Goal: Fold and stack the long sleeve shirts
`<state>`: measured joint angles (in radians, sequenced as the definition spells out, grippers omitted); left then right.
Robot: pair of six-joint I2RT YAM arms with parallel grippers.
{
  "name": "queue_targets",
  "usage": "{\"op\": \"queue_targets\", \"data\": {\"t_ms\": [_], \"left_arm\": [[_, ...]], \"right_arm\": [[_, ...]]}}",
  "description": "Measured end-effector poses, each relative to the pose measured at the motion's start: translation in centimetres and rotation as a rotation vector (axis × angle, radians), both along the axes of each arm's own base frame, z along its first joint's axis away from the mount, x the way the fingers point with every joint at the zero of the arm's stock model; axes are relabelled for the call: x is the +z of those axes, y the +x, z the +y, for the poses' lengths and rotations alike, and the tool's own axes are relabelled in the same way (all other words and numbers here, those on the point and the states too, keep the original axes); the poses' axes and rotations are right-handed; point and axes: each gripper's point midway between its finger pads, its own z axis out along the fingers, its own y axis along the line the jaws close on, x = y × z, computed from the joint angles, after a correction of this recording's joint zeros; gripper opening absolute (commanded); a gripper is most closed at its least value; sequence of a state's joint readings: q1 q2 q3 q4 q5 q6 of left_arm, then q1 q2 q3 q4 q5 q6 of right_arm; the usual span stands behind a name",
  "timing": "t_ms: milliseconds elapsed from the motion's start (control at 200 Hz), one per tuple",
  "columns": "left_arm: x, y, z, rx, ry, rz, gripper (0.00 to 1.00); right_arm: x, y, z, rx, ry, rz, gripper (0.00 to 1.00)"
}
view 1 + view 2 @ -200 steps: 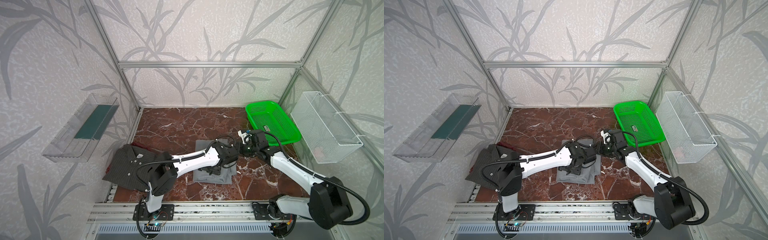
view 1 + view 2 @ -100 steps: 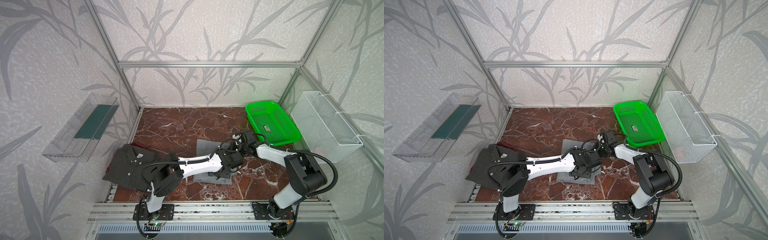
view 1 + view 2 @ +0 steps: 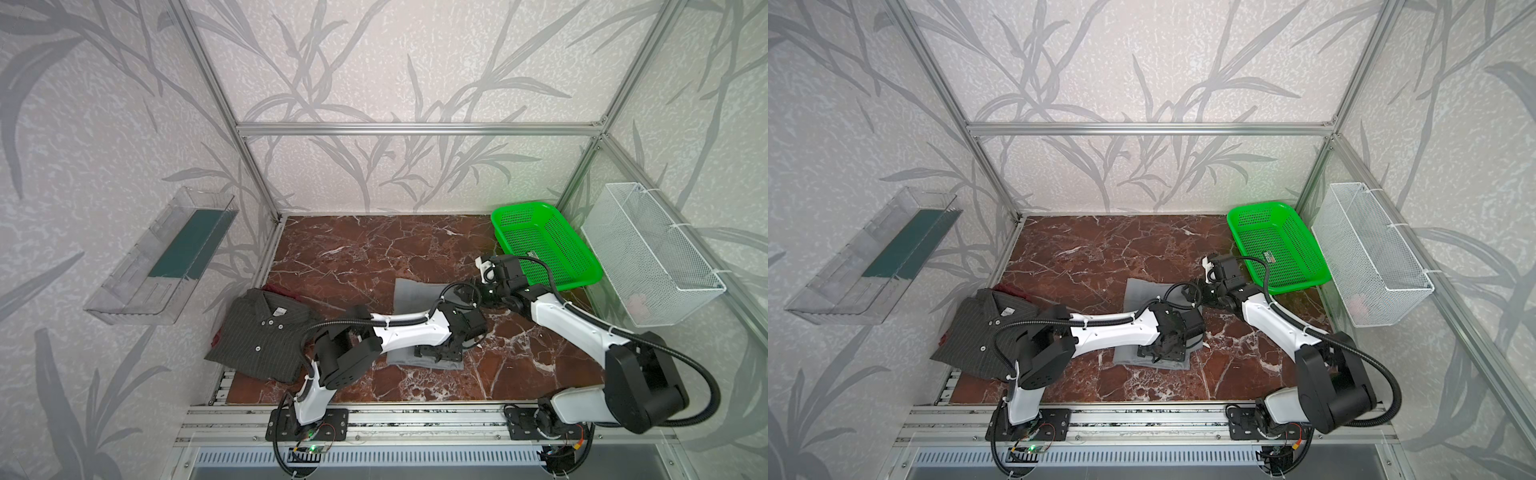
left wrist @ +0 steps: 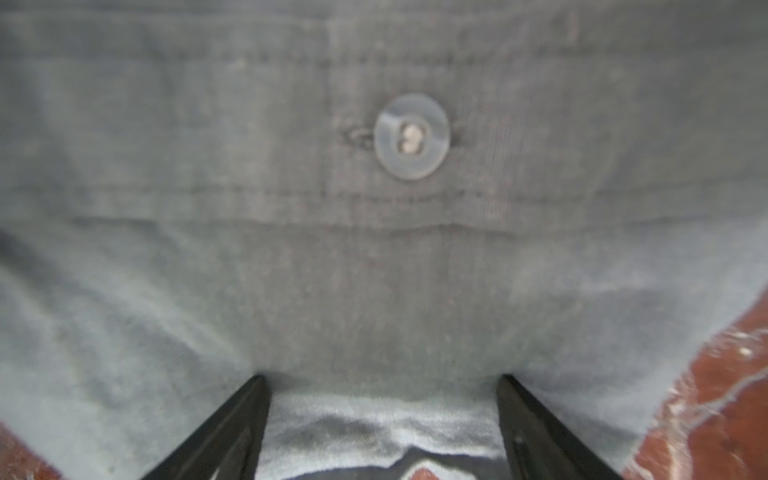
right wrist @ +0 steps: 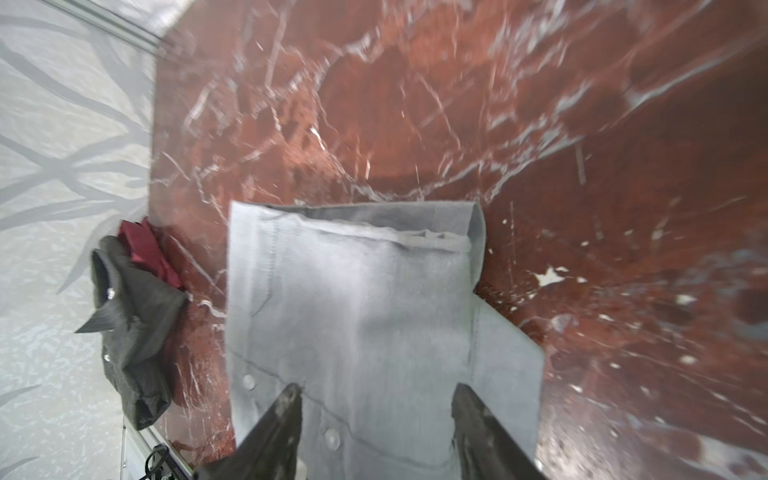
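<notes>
The folded grey shirt (image 3: 415,293) lies in the middle of the table (image 3: 353,257). The left pincer (image 4: 382,380) stands apart over its near edge, and the right pincer (image 5: 376,388) stands apart over its far corner. The pinstriped shirt (image 3: 262,336) lies at the table's left edge.

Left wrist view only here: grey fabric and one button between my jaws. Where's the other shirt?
Observer: The pinstriped shirt lies at the table's front-left edge, apart from the grey shirt.
Operator: Anything under it?
Observer: A dark red cloth peeks out from beneath it.
Operator: And the right gripper?
Observer: At the grey shirt's far right corner, jaws open, gripping nothing.
</notes>
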<state>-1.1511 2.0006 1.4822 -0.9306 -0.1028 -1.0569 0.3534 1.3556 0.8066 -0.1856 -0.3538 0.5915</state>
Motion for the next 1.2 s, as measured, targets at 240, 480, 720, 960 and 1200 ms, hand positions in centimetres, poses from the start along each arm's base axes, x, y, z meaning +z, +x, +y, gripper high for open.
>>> {"op": "queue_targets", "data": {"t_ms": [240, 480, 720, 960, 1200], "left_arm": [[4.9, 1.2, 0.0, -0.013, -0.066, -0.07, 0.92], [4.9, 3.3, 0.8, -0.02, -0.044, -0.063, 0.92], [1.4, 5.0, 0.9, 0.002, 0.016, -0.001, 0.92], [-0.3, 6.3, 1.8, 0.04, 0.012, 0.057, 0.92], [-1.4, 6.1, 1.5, 0.042, -0.024, 0.08, 0.92]], "right_arm": [[-4.4, -3.9, -2.0, 0.031, -0.052, 0.088, 0.63], [-7.5, -6.4, -2.1, 0.064, -0.045, 0.155, 0.63], [-8.9, -6.0, -1.5, 0.08, -0.013, 0.137, 0.63], [-9.0, -5.6, -0.6, 0.108, 0.042, 0.083, 0.62], [-8.8, -5.2, 0.6, 0.137, 0.125, 0.037, 0.6]]}}
